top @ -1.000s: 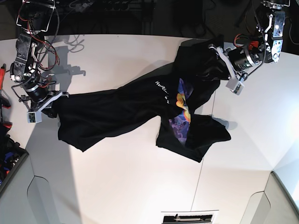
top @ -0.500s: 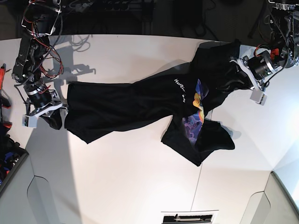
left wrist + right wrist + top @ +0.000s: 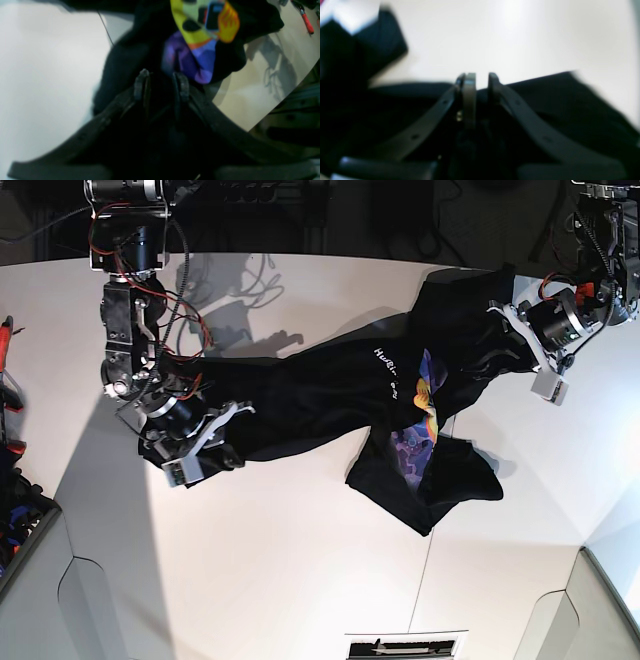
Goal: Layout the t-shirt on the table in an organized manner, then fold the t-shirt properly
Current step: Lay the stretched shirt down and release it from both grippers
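I judge the large black fabric t-shirt with the orange-yellow sun-face graphic [image 3: 330,395] light, limp and prone to bunching, best taken at hems or shoulder seams. It lies twisted across the wide white surface [image 3: 300,560], stretched between both tools. My left tool [image 3: 160,80] pinches black cloth at the far end; my right tool [image 3: 476,81] shows a narrow gap over the cloth, and I cannot tell whether it grips.

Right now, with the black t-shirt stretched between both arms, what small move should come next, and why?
Probably let the right gripper finish releasing and regrip the shirt's edge. Its jaws stand slightly apart over the black t-shirt, which lies twisted and bunched on the white table, with the sun-face graphic folded over. The left gripper has fabric between its fingers, anchoring the other end.
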Controlling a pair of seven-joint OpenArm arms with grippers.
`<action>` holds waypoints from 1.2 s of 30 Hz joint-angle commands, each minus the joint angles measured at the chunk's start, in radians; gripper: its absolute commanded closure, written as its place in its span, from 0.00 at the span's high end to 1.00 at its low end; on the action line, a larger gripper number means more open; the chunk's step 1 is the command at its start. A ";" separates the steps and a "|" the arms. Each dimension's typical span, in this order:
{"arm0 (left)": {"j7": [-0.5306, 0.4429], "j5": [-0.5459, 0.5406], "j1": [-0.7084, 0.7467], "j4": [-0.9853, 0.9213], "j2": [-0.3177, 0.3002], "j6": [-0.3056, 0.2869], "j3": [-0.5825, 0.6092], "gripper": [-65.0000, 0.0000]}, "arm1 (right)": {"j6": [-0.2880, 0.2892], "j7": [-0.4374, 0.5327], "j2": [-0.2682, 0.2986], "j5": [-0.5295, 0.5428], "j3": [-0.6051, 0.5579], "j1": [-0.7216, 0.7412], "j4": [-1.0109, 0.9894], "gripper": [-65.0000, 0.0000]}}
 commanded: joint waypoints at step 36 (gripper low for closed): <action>-0.052 -0.161 0.008 0.172 0.010 -0.006 -0.181 0.24 | -0.042 0.015 0.099 0.042 0.155 -0.214 0.169 0.00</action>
